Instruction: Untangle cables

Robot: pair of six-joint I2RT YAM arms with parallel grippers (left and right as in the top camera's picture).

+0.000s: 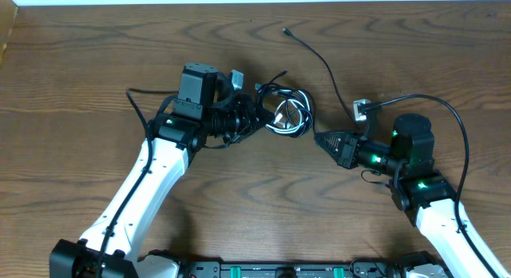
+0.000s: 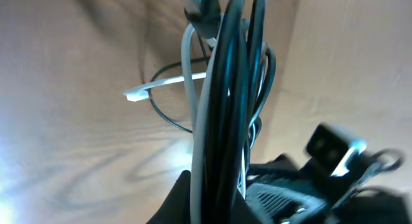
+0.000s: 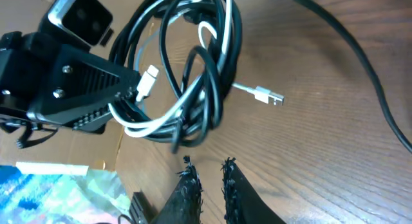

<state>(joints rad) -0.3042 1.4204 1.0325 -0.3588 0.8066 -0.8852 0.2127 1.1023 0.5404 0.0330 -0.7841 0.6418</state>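
The cables (image 1: pixel 281 117), one black and one white, are hanging as a small coiled bundle above the middle of the worktop (image 1: pixel 96 54). The left end effector (image 1: pixel 254 118) is clamping the left side of this bundle. In the left wrist view, black and grey strands are running together straight through its fingers. The right end effector (image 1: pixel 319 139) is pointing at the bundle from the right, near it but not touching. Its fingers are standing with only a narrow gap, and nothing is sitting between them.

The main risk, in my judgement, is coming from the left grip. It is pinching several strands at once, so a pull from the right may be tightening the loops instead of freeing them. The narrow gap on the right is a second worry. It may be pushing the coil away, or catching black and white together.

The silver plug (image 3: pixel 270 96) is hanging in the air just beside the coil, and the white plug (image 3: pixel 148 79) is sitting among the loops. Either one may be hooking on a loop when dragged. A loose black cord (image 3: pixel 360 56) is running away from the coil. I cannot tell whether it is joining the bundle.
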